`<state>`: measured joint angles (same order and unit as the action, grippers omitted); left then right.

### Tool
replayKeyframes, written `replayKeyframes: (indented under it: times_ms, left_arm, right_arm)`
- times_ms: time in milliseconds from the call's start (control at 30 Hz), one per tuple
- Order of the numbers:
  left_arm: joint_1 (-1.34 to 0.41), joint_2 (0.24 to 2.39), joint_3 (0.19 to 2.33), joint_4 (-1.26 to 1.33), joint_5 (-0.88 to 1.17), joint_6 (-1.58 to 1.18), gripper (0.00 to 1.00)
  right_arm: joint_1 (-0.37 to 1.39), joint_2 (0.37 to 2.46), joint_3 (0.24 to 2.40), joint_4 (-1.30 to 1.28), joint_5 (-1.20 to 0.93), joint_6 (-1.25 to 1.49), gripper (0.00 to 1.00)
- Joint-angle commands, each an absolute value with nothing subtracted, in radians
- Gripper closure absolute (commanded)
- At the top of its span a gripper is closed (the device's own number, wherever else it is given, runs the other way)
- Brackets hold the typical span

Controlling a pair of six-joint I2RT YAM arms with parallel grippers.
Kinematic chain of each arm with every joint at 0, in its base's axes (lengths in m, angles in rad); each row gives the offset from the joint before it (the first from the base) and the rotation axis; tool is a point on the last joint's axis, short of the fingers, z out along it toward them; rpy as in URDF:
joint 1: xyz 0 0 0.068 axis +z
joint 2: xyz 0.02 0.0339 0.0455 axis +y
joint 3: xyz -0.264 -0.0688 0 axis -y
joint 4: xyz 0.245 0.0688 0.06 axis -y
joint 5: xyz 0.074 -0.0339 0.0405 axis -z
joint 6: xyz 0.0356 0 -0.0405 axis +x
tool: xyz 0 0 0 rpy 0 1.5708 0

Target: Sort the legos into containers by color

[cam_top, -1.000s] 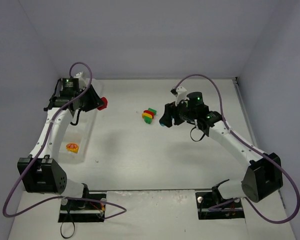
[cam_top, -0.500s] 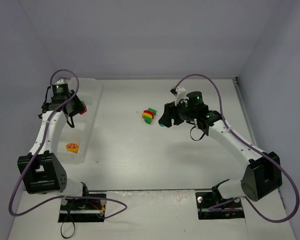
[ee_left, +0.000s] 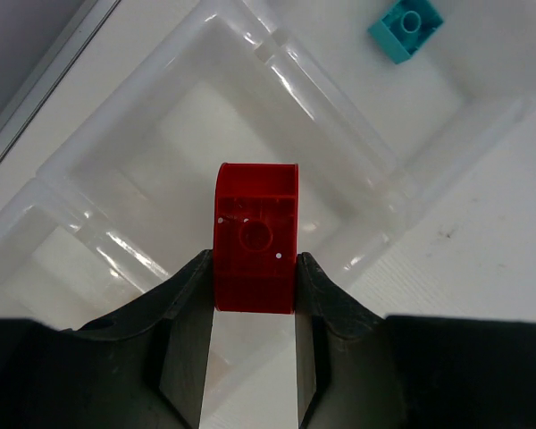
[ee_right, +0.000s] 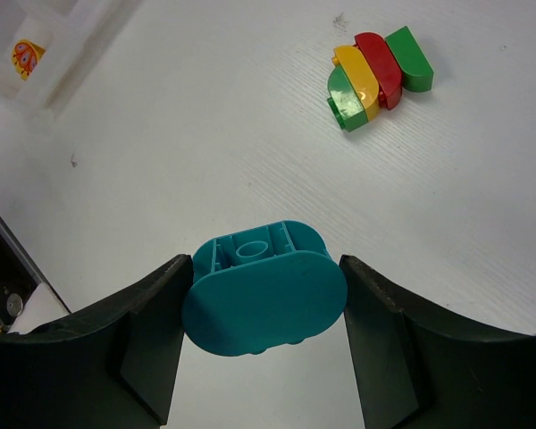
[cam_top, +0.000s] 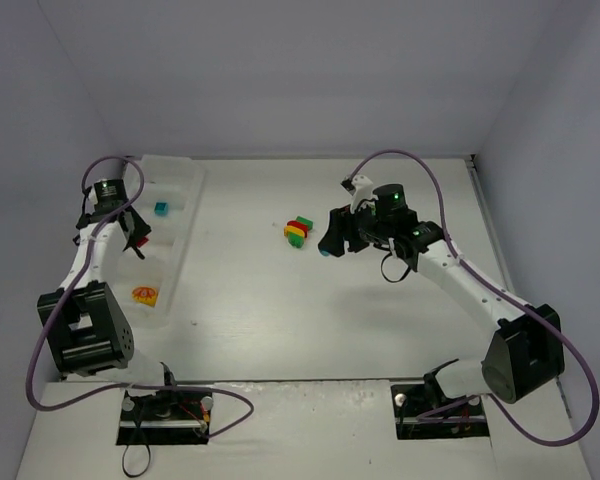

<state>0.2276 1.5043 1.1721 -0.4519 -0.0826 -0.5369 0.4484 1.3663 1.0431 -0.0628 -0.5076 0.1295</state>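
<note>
These bricks look like hard, slick, featherweight plastic, so I'd pinch the flat sides square-on or they'll probably squirt out. The left fingers point(ee_left: 183, 313) are clamped on a red brick point(ee_left: 256, 237), which hangs over a compartment of the translucent tray point(ee_left: 98, 134). A small teal brick point(ee_left: 407, 29) lies in the next compartment along. The right fingers point(ee_right: 152, 331) grip a rounded teal brick point(ee_right: 263, 290) by its ends, above the white tabletop point(ee_right: 188, 134) and near the green-yellow-red clump point(ee_right: 378, 78). The tabletop looks smooth and flat. Pale walls point(cam_top: 280, 80) box it in on three sides, and the arms are well apart.
</note>
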Motion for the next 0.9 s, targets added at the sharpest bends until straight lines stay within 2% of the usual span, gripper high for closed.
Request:
replayKeyframes:
  times_ms: [0, 233, 333, 400, 500, 600, 700, 733, 867]
  left_arm:
    - [0.238, 1.542, 1.244, -0.376, -0.110, -0.520, 0.83]
    - [0.241, 1.598, 1.298, -0.368, -0.094, -0.515, 0.56]
    - [0.239, 1.571, 1.292, -0.379, -0.094, -0.520, 0.33]
    - [0.239, 1.536, 1.267, -0.377, -0.094, -0.523, 0.27]
    - [0.221, 1.481, 1.258, -0.377, -0.068, -0.529, 0.22]
    - [0.142, 1.434, 1.275, -0.368, -0.014, -0.506, 0.22]
    - [0.039, 1.443, 1.333, -0.360, 0.107, -0.433, 0.22]
    - [-0.042, 1.457, 1.380, -0.368, 0.197, -0.417, 0.22]
    - [-0.188, 1.541, 1.523, -0.435, 0.436, -0.411, 0.22]
  right_arm:
    - [0.433, 1.319, 1.060, -0.028, -0.537, 0.132, 1.00]
    - [0.423, 1.310, 1.054, -0.034, -0.538, 0.123, 1.00]
    - [0.423, 1.313, 1.063, -0.035, -0.548, 0.115, 1.00]
    - [0.423, 1.315, 1.066, -0.035, -0.552, 0.109, 1.00]
    - [0.425, 1.321, 1.075, -0.034, -0.558, 0.092, 1.00]
    - [0.442, 1.313, 1.083, -0.034, -0.534, 0.060, 1.00]
    - [0.478, 1.296, 1.088, -0.034, -0.482, 0.017, 1.00]
    - [0.491, 1.296, 1.088, -0.032, -0.468, 0.008, 1.00]
    - [0.558, 1.298, 1.104, -0.034, -0.422, -0.037, 1.00]
